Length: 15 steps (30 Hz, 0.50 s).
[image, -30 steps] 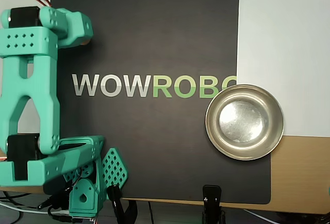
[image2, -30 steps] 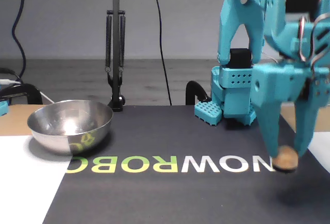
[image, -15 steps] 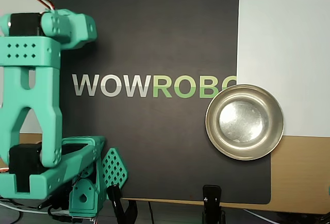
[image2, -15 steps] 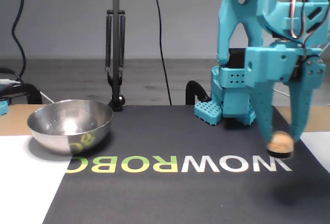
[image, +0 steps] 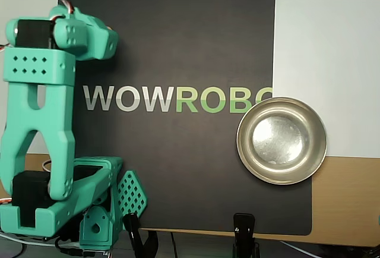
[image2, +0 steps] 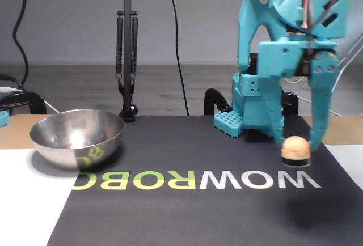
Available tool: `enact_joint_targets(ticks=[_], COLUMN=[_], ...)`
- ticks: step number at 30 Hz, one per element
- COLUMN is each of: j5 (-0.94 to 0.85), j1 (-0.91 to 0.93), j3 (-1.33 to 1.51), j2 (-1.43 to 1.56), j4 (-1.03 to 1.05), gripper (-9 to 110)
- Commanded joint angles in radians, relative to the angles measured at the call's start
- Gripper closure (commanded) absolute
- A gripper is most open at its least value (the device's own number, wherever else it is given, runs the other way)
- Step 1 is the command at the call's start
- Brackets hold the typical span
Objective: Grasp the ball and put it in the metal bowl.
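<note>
In the fixed view's right half, the fingers (image2: 297,151) clenched the ball (image2: 295,147), lifted clear of the mat. Carrying step: next, travel left to the metal bowl (image2: 77,138) and release.

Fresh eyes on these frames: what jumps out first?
The big teal arm dominates the right of the fixed view, its jaws closed on the small peach ball, lifted just above the black mat. Next, the shiny metal bowl at far left of the fixed view, empty, covering the last letter of the WOWROBO logo in the overhead view.
</note>
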Motion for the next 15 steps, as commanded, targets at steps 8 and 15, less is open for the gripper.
enact_joint_targets(ticks=[8,15], j5=[0.403,0.675], j1=[0.005,0.012], j3=[-0.043,-0.043], j2=[0.046,0.046], j4=[0.0,-0.003], gripper=[77,77])
